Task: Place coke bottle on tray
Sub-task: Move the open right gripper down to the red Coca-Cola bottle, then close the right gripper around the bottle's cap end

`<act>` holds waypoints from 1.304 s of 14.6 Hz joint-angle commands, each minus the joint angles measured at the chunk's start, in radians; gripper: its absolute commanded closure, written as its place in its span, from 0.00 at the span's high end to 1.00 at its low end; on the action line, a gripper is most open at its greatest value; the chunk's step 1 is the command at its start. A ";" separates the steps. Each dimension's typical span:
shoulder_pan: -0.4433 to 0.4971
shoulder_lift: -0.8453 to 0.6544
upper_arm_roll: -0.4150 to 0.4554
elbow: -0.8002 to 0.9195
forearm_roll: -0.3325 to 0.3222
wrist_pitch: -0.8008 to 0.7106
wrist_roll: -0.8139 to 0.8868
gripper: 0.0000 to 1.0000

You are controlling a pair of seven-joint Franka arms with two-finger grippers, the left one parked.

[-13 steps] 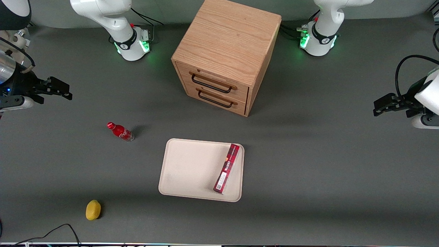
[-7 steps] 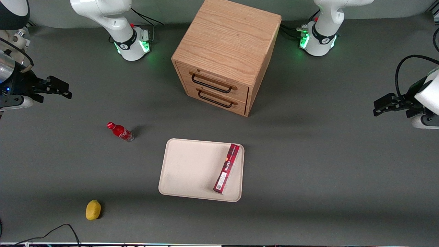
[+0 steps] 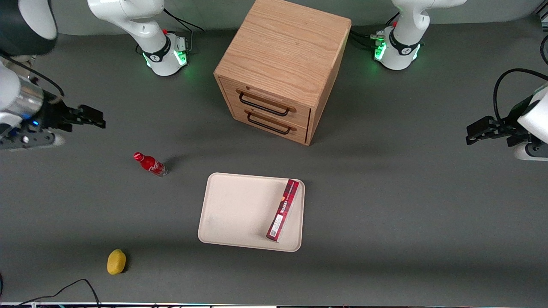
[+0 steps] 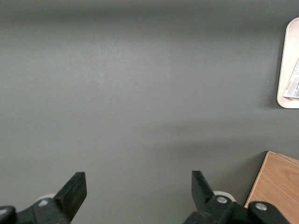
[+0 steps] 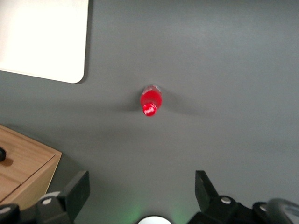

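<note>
The small red coke bottle (image 3: pixel 150 164) stands upright on the grey table, apart from the tray, toward the working arm's end. The right wrist view shows it from above (image 5: pixel 151 101). The cream-white tray (image 3: pixel 237 209) lies nearer the front camera than the drawer cabinet; one corner of it shows in the right wrist view (image 5: pixel 44 37). My gripper (image 3: pixel 97 119) is open and empty, high above the table, farther from the front camera than the bottle and well apart from it. Its two black fingers stand wide apart in the right wrist view (image 5: pixel 142 184).
A long red box (image 3: pixel 283 209) lies on the tray at its edge toward the parked arm. A wooden two-drawer cabinet (image 3: pixel 282 68) stands at the table's middle back. A yellow lemon (image 3: pixel 116 261) and a black cable (image 3: pixel 72 288) lie near the front edge.
My gripper has moved toward the table's middle and slightly nearer the bottle. The bottle, tray and box have not moved.
</note>
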 commanded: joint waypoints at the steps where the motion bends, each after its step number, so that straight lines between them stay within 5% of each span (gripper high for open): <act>1: 0.005 0.094 0.009 -0.032 0.015 0.103 0.015 1.00; 6: 0.003 0.094 0.029 -0.277 0.005 0.412 0.013 1.00; 14: -0.006 0.046 0.032 -0.514 -0.003 0.652 0.004 0.98; 16: -0.008 0.039 0.030 -0.528 -0.003 0.660 -0.010 0.94; 19: -0.017 0.031 0.032 -0.532 -0.003 0.660 -0.017 0.74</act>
